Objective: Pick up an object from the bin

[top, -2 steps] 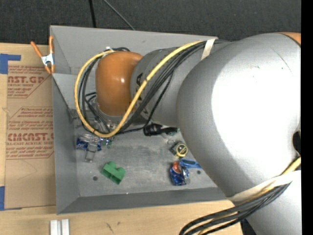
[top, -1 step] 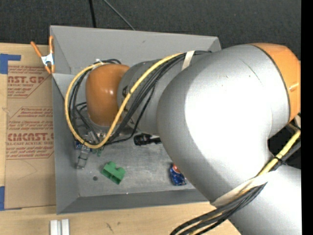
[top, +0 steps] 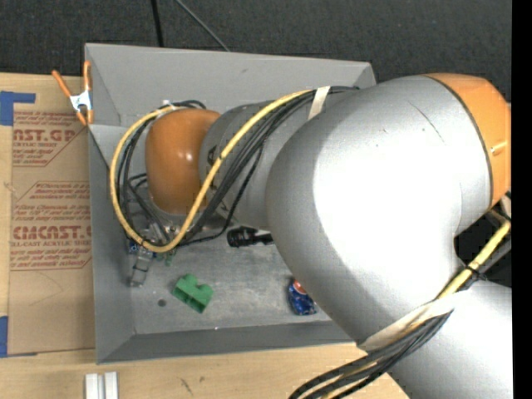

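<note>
Though low in the bin (top: pixel 106 248), pincer (top: pixel 138 266) left of green block (top: pixel 193 293), state indiscernible.

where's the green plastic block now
Camera view: the small green plastic block lies on the bin floor near the lower wall, between the gripper on the left and a blue object.

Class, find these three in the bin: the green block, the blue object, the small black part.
green block (top: pixel 193 293): camera view, middle of its top.
blue object (top: pixel 301 300): camera view, the visible part at the edge of the arm.
small black part (top: pixel 248 238): camera view, its middle.
</note>
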Controlling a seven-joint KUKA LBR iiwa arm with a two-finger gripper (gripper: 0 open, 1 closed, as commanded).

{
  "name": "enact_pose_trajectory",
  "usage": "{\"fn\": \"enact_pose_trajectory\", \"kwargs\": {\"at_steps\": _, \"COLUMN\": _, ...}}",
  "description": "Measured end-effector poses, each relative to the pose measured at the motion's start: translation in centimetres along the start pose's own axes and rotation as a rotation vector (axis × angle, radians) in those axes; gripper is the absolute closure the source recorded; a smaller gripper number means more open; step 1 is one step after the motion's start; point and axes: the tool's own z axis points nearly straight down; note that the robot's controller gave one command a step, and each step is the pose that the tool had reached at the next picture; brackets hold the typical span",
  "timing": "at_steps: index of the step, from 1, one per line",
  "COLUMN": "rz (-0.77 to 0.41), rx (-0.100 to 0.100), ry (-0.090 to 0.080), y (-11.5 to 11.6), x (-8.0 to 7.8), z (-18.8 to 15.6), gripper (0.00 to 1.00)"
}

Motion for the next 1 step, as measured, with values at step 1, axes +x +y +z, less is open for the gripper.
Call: {"fn": "enact_pose_trajectory", "kwargs": {"at_steps": 1, "rz": 0.000, "rx": -0.002, "ry": -0.001, "y": 0.04, "x": -0.03, "z": -0.06, "gripper": 1.00}}
